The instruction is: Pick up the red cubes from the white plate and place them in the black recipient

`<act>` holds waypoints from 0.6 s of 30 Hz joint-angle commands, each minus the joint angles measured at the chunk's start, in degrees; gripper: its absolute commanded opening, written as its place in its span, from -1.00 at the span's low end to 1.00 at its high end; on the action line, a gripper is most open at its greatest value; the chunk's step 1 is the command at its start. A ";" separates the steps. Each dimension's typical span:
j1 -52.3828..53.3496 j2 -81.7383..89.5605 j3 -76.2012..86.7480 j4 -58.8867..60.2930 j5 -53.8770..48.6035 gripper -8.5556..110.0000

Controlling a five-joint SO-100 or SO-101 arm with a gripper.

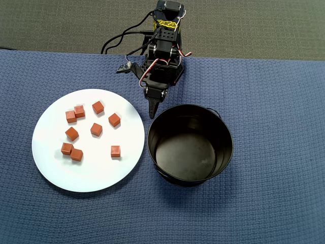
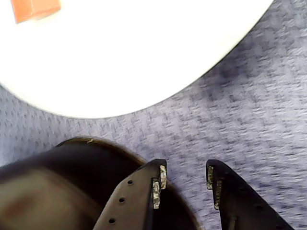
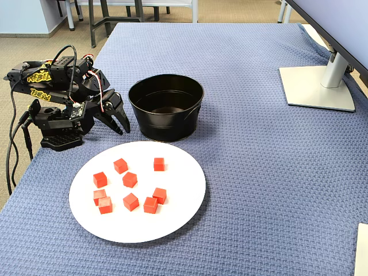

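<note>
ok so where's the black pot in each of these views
Overhead view: the black pot sits right of centre, beside the white plate.
Wrist view: its blurred rim and inside show at the bottom left, behind the gripper.
Fixed view: upper middle, behind the plate.
Shared landmark: the white plate.

I see nine red-orange cubes (image 1: 96, 129), matte, on a glossy plain white plate (image 1: 56, 168). Pot (image 1: 223, 147) at its 3 o'clock in the overhead view is black, shiny dark inside. Cloth (image 1: 274, 203) under both is blue, waffle-weave pattern. My arm (image 3: 57, 98) is black with yellow labels and red-white wires; gripper (image 2: 184, 182) black, silvery specks on the fingertips (image 2: 163, 177). Grey monitor stand (image 3: 319, 86) at 2 o'clock in the fixed view. Grey-green carpet (image 1: 254, 25) past the cloth.
</note>
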 commanded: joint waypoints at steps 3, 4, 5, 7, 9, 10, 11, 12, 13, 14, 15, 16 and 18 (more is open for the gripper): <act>6.06 -2.72 -10.99 3.96 0.88 -0.86; 7.03 -3.08 -12.39 3.96 0.88 -0.86; 7.73 -3.52 -13.80 3.60 0.53 -0.86; 8.09 -4.48 -16.61 3.34 -3.78 -0.85; 8.79 -6.06 -20.13 5.01 -7.21 -0.77; 9.32 -7.38 -21.88 6.24 -8.70 -0.74; 10.20 -9.23 -23.55 7.03 -9.67 -0.72; 11.07 -11.69 -25.40 7.47 -10.11 -0.72; 11.95 -14.68 -27.51 7.65 -10.46 -0.71; 13.01 -18.19 -29.62 7.82 -10.81 -0.71; 14.24 -22.41 -32.08 8.09 -11.25 -0.70; 15.47 -26.72 -34.37 8.17 -11.87 -0.69; 18.54 -35.51 -37.97 6.50 -12.74 -0.68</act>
